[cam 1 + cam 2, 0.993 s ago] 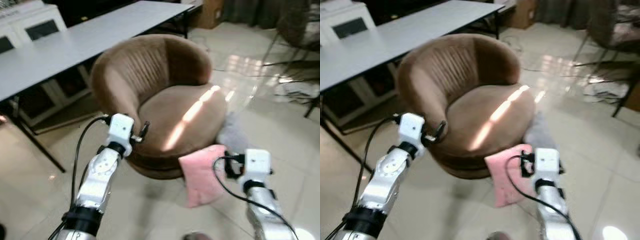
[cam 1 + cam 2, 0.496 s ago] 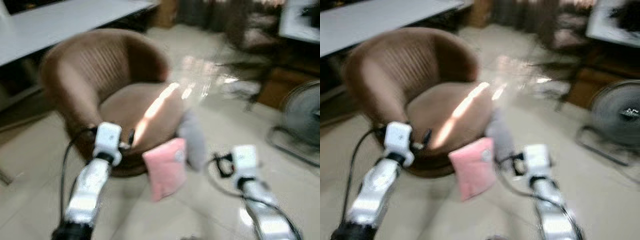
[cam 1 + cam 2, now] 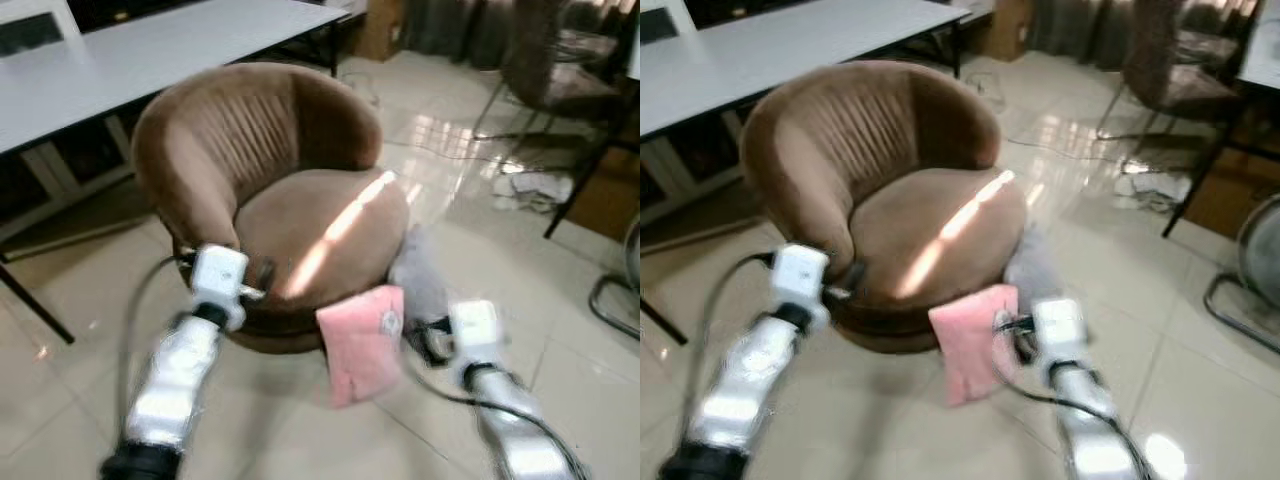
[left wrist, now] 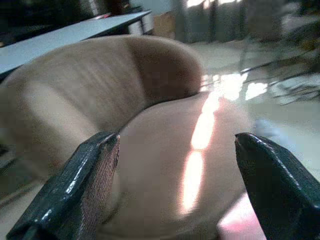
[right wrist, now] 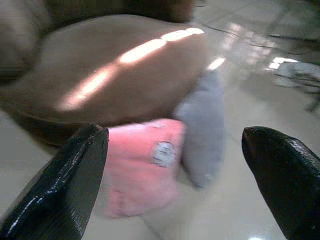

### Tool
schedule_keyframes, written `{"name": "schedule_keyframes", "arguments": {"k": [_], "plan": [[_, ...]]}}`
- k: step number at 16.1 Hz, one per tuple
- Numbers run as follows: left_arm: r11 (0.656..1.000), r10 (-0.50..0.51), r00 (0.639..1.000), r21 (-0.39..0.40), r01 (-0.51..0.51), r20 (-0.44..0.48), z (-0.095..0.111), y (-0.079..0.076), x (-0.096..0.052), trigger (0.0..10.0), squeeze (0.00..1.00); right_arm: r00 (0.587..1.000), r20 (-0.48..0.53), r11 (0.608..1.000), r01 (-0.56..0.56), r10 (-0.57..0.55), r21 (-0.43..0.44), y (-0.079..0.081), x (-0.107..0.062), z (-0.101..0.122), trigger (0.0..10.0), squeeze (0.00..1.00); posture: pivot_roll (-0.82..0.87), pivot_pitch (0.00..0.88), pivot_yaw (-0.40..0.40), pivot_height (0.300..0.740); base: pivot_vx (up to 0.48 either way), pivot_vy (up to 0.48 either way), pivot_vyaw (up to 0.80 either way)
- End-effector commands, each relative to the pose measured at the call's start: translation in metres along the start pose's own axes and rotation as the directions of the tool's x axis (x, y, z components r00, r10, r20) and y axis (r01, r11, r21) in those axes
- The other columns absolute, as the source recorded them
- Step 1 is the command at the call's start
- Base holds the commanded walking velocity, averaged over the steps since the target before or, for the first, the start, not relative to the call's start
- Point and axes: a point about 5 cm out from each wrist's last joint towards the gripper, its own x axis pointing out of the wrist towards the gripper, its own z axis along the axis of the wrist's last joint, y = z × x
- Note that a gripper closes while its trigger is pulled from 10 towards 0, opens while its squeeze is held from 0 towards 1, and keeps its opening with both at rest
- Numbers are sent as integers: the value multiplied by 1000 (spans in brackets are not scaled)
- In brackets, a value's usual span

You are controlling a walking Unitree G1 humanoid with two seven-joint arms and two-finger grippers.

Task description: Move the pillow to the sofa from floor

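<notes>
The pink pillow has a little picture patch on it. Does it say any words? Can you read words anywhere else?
Pink pillow, white patch: too blurred to read, so I cannot tell if it holds words.
Grey pillow, brown sofa, white table: no words or numbers to be seen.

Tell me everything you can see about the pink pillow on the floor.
The pink pillow is a soft, roughly square cushion in plain pink fabric, with a small pale patch near one upper corner. It stands tilted on the tiled floor, leaning against the front base of the brown round sofa chair. A grey pillow sits right beside it, apparently touching. Neither gripper holds it; the right gripper is open, facing it.
</notes>
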Motion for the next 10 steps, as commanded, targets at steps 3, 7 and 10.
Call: {"name": "schedule_keyframes", "arguments": {"k": [3,7,10], "plan": [[999,-42,999,-5,42,12,5,-11,6,10000,0,999,1,999,39,-39,-12,-11,-3,-2,10000,0,-59,0,50,740,358,0,0],[999,-46,999,-5,46,11,5,-11,7,10000,0,999,3,999,42,-42,-13,-11,-3,-2,10000,0,-60,0,52,740,359,0,0],[999,-48,999,-12,48,12,5,-11,7,10000,0,999,2,999,48,-48,-13,-13,-2,-2,10000,0,-60,0,54,740,358,0,-533]]}}
